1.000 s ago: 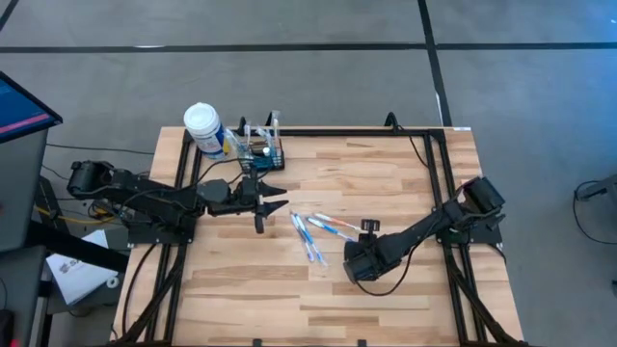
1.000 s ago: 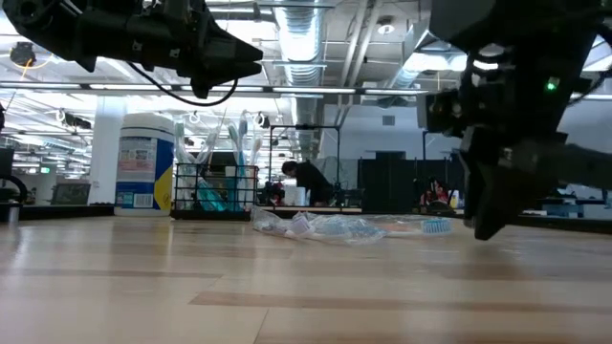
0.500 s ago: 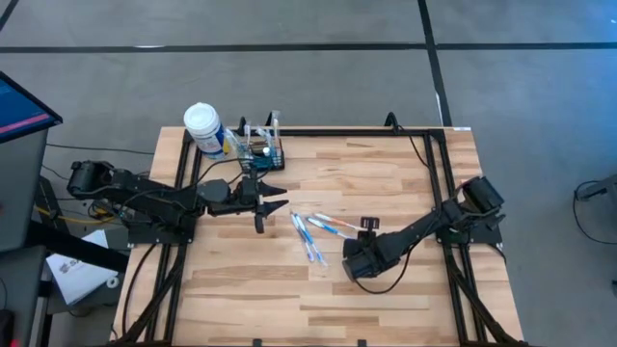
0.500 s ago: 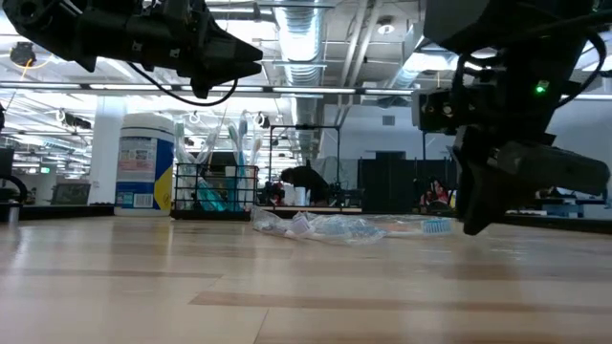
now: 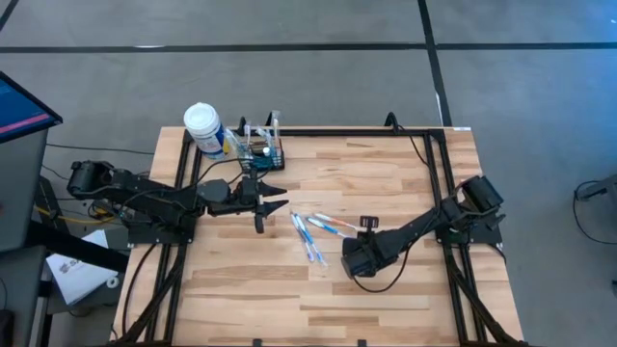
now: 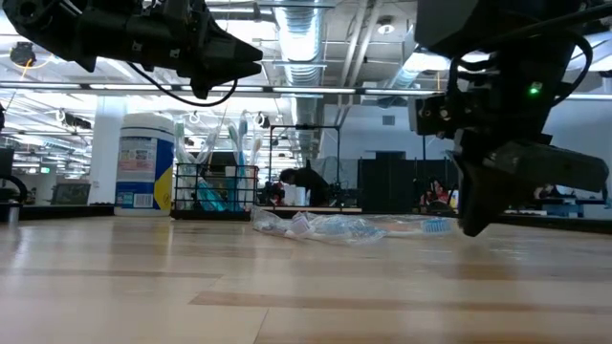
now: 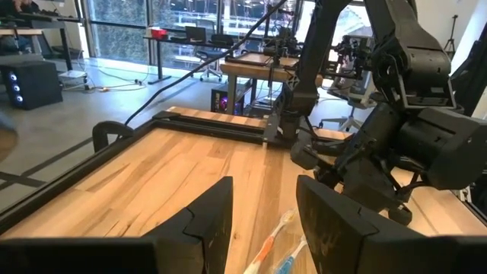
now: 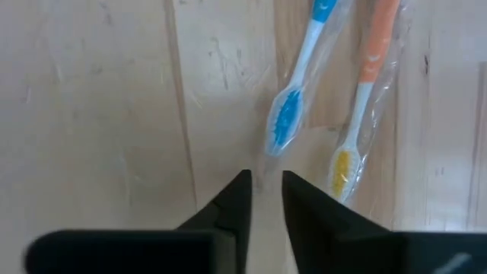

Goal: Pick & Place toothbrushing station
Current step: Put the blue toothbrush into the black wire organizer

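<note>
a: where's the toothbrushing station (image 5: 263, 150)?

b: at the bench's (image 5: 386, 280) far edge, beside the white-capped bottle (image 5: 204, 129). wrapped toothbrushes (image 5: 318, 232) lie mid-bench.

a: what changed?

b: the right hand (image 8: 264, 199) crept nearer them, fingers narrowed to a slit, gripping nothing. likely a pick-up coming. the left hand (image 5: 273, 200) waits, fingers apart.

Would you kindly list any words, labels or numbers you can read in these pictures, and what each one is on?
No text can be read.
Bottle: its blue label carries print, too small and blurred to read.
Wrapped toothbrushes: no print visible.
</note>
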